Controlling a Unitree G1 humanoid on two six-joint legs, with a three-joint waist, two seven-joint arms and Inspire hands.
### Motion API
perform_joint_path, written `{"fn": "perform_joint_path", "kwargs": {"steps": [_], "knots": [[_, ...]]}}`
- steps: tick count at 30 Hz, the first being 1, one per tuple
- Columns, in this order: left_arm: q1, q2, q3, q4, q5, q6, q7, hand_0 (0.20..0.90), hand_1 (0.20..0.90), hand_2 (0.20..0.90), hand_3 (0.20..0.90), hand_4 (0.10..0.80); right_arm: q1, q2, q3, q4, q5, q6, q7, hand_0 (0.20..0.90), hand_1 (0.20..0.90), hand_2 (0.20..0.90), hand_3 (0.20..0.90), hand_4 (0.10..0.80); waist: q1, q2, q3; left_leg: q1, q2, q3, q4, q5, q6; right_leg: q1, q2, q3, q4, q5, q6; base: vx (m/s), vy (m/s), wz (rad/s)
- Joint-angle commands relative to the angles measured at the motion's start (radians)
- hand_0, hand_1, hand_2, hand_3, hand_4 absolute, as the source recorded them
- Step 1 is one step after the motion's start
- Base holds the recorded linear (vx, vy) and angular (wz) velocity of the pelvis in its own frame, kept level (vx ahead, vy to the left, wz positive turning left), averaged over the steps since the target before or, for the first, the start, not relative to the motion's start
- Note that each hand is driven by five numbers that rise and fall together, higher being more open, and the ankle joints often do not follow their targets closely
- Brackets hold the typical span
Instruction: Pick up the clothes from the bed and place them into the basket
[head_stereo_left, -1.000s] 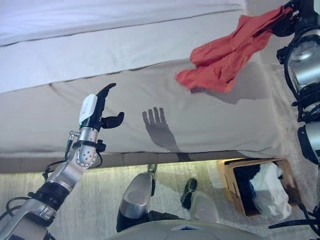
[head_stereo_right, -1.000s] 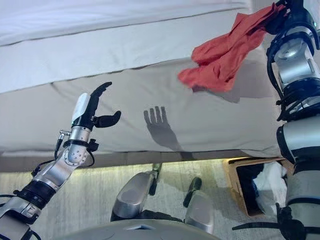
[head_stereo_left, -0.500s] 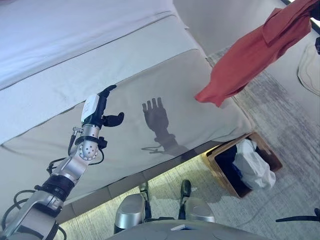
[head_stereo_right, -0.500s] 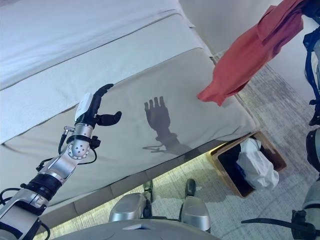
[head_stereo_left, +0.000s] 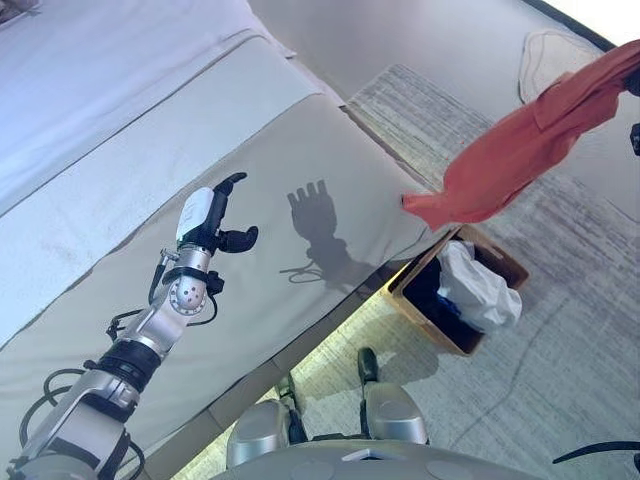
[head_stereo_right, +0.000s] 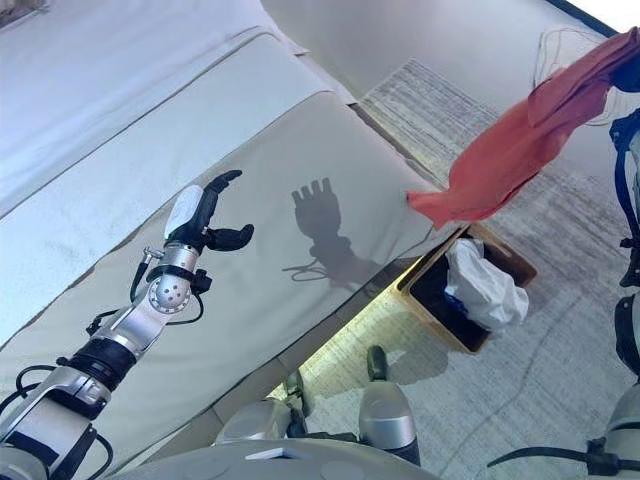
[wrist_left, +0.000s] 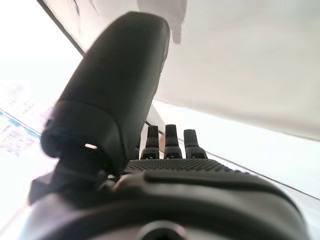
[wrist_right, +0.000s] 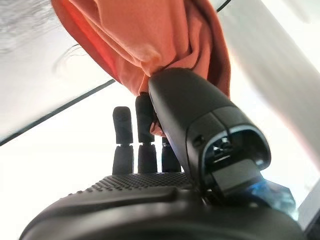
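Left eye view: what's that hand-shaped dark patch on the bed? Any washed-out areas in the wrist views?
Left eye view: shadow cast by the left hand on the bed. Left wrist view: bright, featureless areas past the fingers. Right wrist view: blown out behind the red garment.

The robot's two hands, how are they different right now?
The right hand pinches an orange-red shirt between thumb and fingers; the left hand holds nothing. The left hand floats over the bed, fingers relaxed; the right is up beside the basket. Both hands are dark.
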Motion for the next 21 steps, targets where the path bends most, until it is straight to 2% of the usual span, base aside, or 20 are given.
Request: {"fn": "perform_joint_path", "kwargs": {"steps": [1,8,21], "knots": [[-0.001,-0.038,-0.056,0.045,0.043,-0.088,0.03,0.9,0.9,0.9,0.9,0.8,0.044,-0.094,0.043,-0.084,-0.005,-0.063,-0.056,0.3,0.3,0.3,0.2,0.1,0.007,0.006,-0.283,0.014,0.057,-0.03,0.001,-0.143,-0.075,-0.064,0.05,0.004,0.011,-0.019,-0.001,-0.028,-0.01,-0.07],[-0.04,-0.051,-0.077,0.068,0.037,-0.071,0.007,0.9,0.9,0.9,0.9,0.8,0.142,-0.027,0.007,-0.101,0.015,-0.062,-0.011,0.3,0.3,0.3,0.2,0.1,-0.018,0.01,-0.269,0.015,0.06,-0.004,0.001,-0.143,-0.078,-0.081,0.057,0.014,0.005,-0.005,0.002,-0.03,-0.027,-0.1],[-0.079,-0.056,-0.088,0.071,0.022,-0.059,0.009,0.9,0.9,0.9,0.9,0.8,0.195,0.127,0.049,-0.021,-0.026,-0.093,0.037,0.3,0.3,0.3,0.2,0.1,-0.013,0.033,-0.236,0.006,0.059,0.01,0.001,-0.14,-0.078,-0.101,0.06,0.013,0.004,0.0,0.001,-0.008,-0.029,-0.07]]}}
